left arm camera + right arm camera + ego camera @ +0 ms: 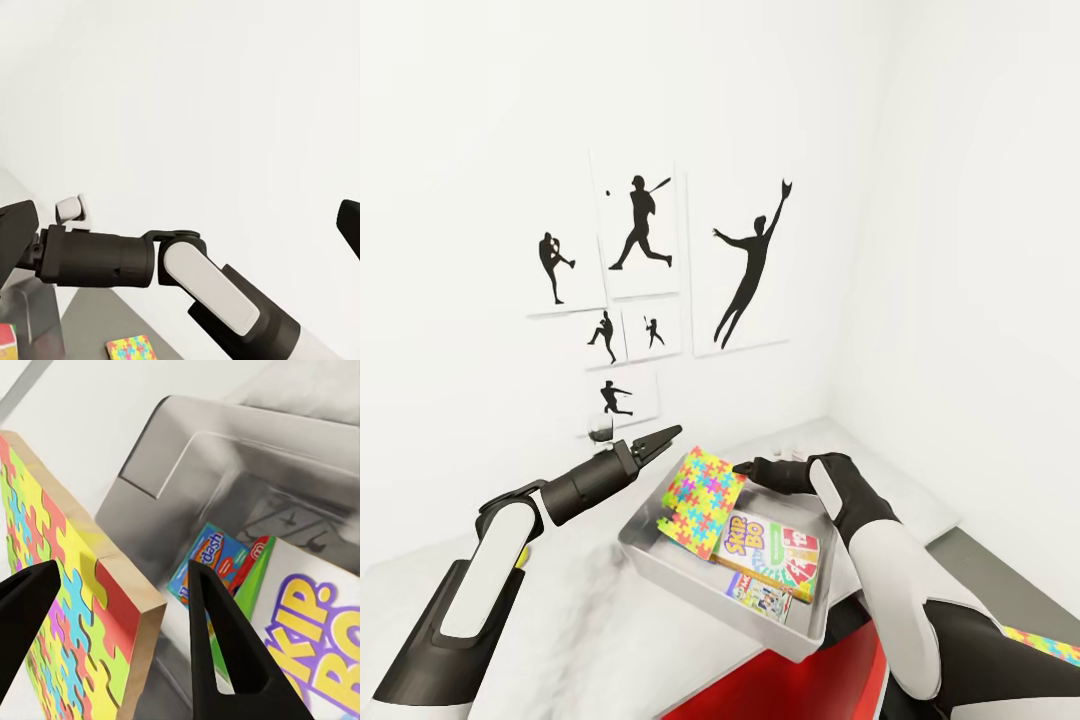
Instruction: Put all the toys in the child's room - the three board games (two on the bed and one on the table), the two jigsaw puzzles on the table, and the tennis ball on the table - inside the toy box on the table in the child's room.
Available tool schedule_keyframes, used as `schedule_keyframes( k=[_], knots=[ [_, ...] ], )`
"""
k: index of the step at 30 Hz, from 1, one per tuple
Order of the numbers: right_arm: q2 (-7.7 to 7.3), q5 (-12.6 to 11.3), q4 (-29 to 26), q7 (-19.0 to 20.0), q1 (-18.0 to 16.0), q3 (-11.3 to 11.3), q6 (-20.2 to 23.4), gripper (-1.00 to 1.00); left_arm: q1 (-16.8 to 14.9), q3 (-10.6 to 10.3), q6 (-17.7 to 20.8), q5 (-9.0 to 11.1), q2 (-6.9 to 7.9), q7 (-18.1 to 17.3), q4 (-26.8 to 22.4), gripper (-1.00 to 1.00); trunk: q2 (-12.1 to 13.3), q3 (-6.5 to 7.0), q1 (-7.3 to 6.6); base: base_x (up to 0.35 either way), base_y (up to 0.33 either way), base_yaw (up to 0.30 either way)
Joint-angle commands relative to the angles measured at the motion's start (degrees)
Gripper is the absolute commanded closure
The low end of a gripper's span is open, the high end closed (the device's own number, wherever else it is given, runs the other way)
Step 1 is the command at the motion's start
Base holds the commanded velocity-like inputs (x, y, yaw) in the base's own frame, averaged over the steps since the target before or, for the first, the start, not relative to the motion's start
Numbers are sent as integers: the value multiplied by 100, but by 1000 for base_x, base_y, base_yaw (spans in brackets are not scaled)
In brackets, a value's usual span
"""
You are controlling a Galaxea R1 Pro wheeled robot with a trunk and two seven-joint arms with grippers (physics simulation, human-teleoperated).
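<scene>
I see the worktop (560,620), pale, carrying the grey toy box (660,560). In the box: Skip-Bo (775,555) flat, a small blue game (758,597) beside it, and a puzzle (703,497) tilted against the far wall. My right tool (745,467) straddles the puzzle's upper edge, fingers (217,637) parted around it. Left tool (665,437) hovers beside the box, wide open, holding nothing.

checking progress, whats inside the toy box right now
Inside the toy box: a Skip-Bo game, a small blue game, and a jigsaw puzzle standing tilted by the right end effector. Anything beneath them is hidden.
</scene>
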Motion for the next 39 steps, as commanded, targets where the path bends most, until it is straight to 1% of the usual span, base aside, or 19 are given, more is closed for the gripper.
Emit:
schedule_keyframes(
  k=[1, 29, 39],
  knots=[
    [6, -37, -5, -14, -6, -37, 48, 100, -6, -2, 18, 9, 3, -8, 0, -100, -14, -21, 4, 0, 0, 0],
    [7, -24, -5, -45, -6, -25, 48, 100, -8, -4, 18, 10, -13, 0, -1, -100, -14, -264, 4, 0, 0, 0],
    [44, -23, -5, -48, -9, -21, 48, 100, -8, -9, 18, 9, -14, 0, -1, -100, -14, -356, 4, 0, 0, 0]
  ],
)
